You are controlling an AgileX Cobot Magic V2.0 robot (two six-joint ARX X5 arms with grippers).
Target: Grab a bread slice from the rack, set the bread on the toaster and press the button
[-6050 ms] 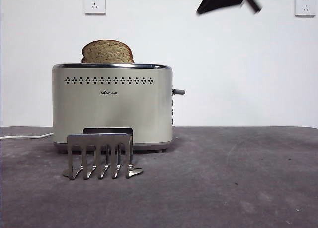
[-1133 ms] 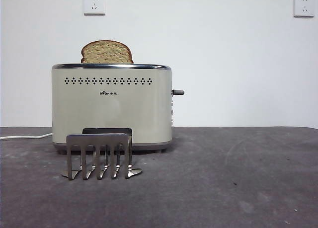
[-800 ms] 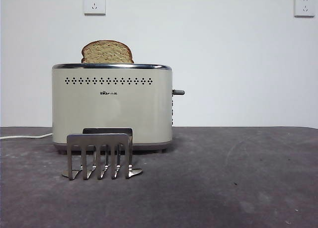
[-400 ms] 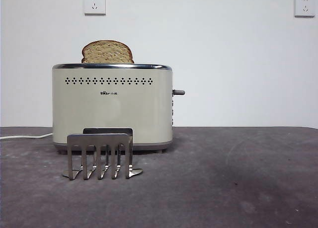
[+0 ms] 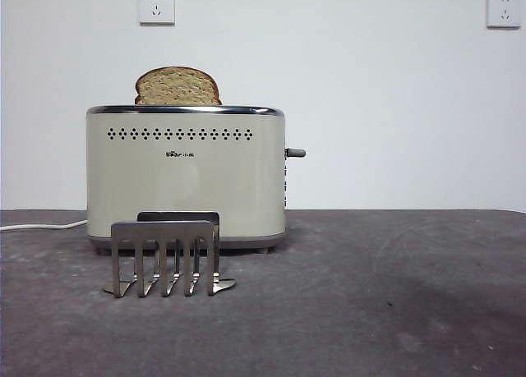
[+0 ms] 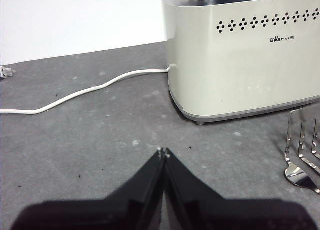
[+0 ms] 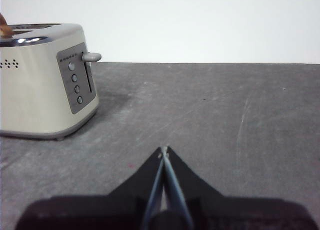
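The slice of bread (image 5: 177, 86) stands upright in the toaster (image 5: 186, 176), its domed top above the chrome rim. The metal rack (image 5: 167, 257) stands empty in front of the toaster. My left gripper (image 6: 163, 152) is shut and empty, low over the table, apart from the toaster (image 6: 245, 49), with the rack's edge (image 6: 304, 152) off to one side. My right gripper (image 7: 163, 150) is shut and empty, low over the table, apart from the toaster's (image 7: 40, 79) end with its lever (image 7: 91, 56) and button panel (image 7: 76, 82). Neither gripper shows in the front view.
A white cord (image 6: 80, 92) runs from the toaster across the dark grey table (image 5: 386, 295). Two wall sockets (image 5: 156, 5) sit high on the white wall behind.
The dark arm tip seen at the top right 5.5 s ago has left the front view. Bread, toaster and rack have not moved.
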